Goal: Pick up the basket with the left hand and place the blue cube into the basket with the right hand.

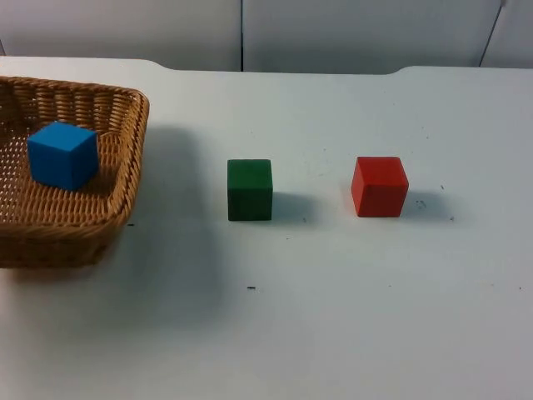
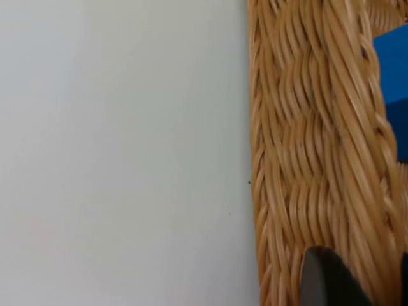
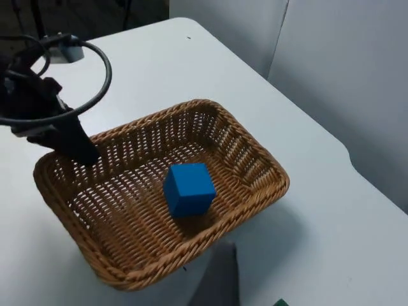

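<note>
Blue cube [image 1: 62, 154] already sits inside the basket [image 1: 125, 150], at about 9 o'clock on the bench [image 1: 333, 317]. I judge the placing step done; what's left is setting the basket down and releasing.

Left claw [image 3: 80, 150] grips the basket's left rim, clenched on the weave, arm angled down onto it. Right claw [image 3: 217, 280] hangs above the basket's near side, fingers unclear — I can't tell.

Green cube [image 1: 250, 189] and red cube [image 1: 379, 186] lie untouched toward 3 o'clock.

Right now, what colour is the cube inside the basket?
Blue cube in the wicker basket; clearest in the right wrist view.
</note>
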You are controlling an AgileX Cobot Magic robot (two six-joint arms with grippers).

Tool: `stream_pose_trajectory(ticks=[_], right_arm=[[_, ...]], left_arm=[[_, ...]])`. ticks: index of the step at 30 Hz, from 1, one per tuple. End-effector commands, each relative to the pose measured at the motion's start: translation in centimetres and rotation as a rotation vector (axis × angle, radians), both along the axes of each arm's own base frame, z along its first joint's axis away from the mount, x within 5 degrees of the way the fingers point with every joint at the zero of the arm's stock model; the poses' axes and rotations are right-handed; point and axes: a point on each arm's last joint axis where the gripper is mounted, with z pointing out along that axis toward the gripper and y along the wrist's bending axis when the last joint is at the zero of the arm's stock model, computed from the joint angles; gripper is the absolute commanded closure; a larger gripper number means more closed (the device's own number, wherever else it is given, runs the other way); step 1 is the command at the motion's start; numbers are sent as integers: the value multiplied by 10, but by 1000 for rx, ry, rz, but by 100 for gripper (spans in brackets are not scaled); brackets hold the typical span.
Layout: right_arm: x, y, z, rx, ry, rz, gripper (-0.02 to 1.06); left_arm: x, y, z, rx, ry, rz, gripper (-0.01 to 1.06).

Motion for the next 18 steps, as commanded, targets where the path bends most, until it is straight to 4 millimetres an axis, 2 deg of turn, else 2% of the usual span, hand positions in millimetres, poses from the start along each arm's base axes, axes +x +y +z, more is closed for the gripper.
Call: stream_pose_trajectory(ticks=[1,4,13,18], right_arm=[[-2,-2,0,6,18,-4,32],[-2,-2,-1,5,22,-4,32],[-2,-2,-1,5,22,-4,32],[-2,-2,-1,5,22,-4,32]], left_arm=[[7,-2,4,-35,-25,-7,105],[14,1,-5,-36,-9,-15,105],[14,5,-33,-21,64,-23,105],[14,8,-35,31,55,-22,105]])
